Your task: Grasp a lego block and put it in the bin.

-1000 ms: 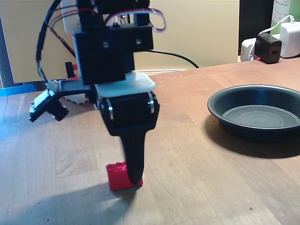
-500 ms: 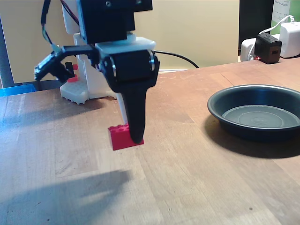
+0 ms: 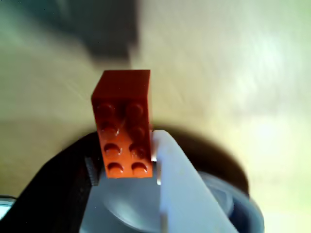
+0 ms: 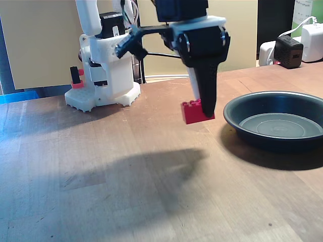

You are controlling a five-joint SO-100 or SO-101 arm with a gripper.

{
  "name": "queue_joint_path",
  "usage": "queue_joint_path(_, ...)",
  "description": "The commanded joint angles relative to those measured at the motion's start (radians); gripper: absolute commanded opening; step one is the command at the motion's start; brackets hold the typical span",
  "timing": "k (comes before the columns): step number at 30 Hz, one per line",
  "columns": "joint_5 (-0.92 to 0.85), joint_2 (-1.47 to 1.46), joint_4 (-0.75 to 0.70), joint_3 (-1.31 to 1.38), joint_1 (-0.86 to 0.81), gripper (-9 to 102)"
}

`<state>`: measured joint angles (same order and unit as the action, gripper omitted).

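My gripper (image 4: 202,112) is shut on the red lego block (image 4: 194,112) and holds it in the air above the wooden table, a little left of the bin (image 4: 277,120). The bin is a wide, shallow, dark round pan at the right of the fixed view, with nothing in it. In the wrist view the lego block (image 3: 124,124) shows its studs, clamped between a black finger (image 3: 63,187) on the left and a pale finger (image 3: 177,184) on the right. The table below is blurred.
The arm's white base (image 4: 103,75) stands at the back left of the wooden table (image 4: 101,191). Chargers and plugs (image 4: 292,48) sit behind the bin at the back right. A blue strip (image 4: 17,96) lies at the left edge.
The gripper has lifted the block off the table and carried it right, toward the bin. The arm's shadow has moved right with it.
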<state>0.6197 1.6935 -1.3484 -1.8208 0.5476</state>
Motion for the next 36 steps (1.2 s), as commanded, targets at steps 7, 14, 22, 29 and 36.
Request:
queue_joint_path(7,0.229,0.040,0.008,0.020,0.198,0)
queue_joint_path(14,0.360,0.028,0.009,0.095,0.302,0)
queue_joint_path(22,0.460,-0.184,0.003,0.295,0.367,0)
queue_joint_path(29,0.474,-0.364,-0.005,0.476,0.367,0)
queue_joint_path(36,0.459,-0.472,-0.003,0.569,0.327,0)
